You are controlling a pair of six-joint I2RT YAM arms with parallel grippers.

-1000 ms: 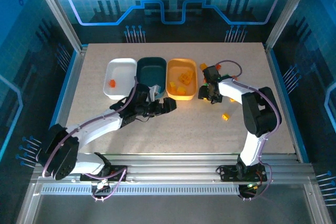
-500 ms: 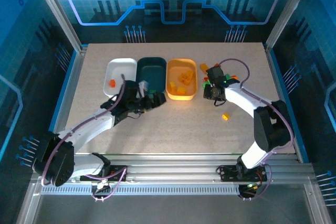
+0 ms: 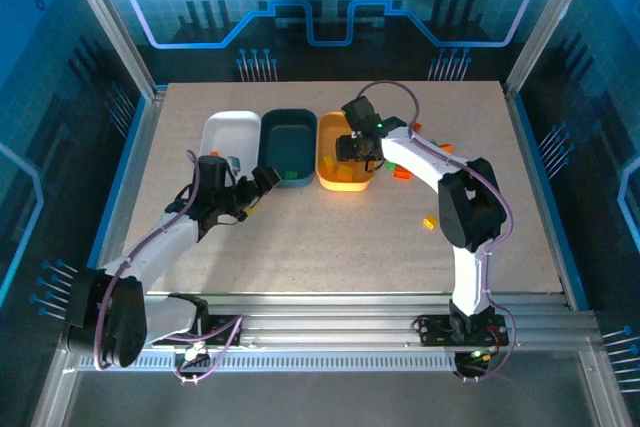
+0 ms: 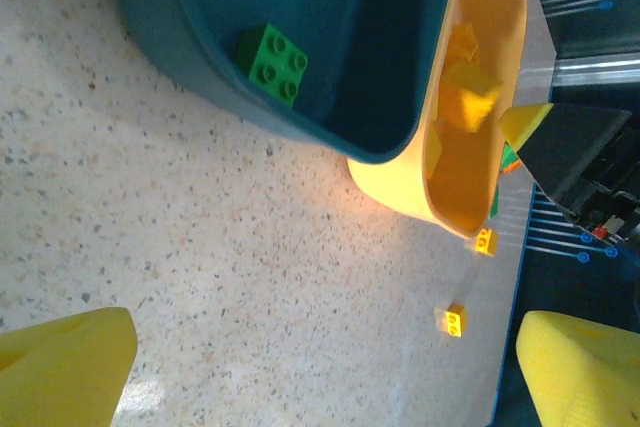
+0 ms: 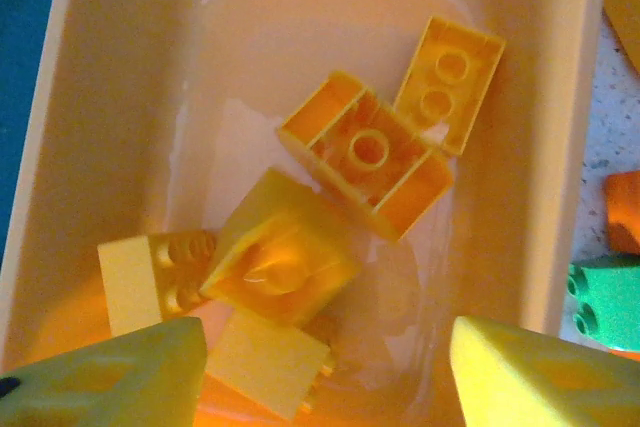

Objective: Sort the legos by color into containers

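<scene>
Right gripper [image 3: 356, 150] swung over the orange tub [image 3: 345, 185], jaws apart above yellow bricks [image 5: 285, 257]. Left gripper [image 3: 258, 187] backed off the teal tub [image 3: 288, 114], fingers apart.

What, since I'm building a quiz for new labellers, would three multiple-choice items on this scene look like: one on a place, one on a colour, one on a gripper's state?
1. The right gripper hangs: A over the dark teal tub; B over the orange tub; C away from both tubs.
2. The brick seen in the dark teal tub is: A red; B green; C yellow.
3. The left gripper is: A shut on a brick; B shut, empty; C open, empty.

B: the right wrist view looks straight down on yellow bricks in that tub.
B: its studs show green.
C: its fingers stand wide apart, nothing between.
</scene>
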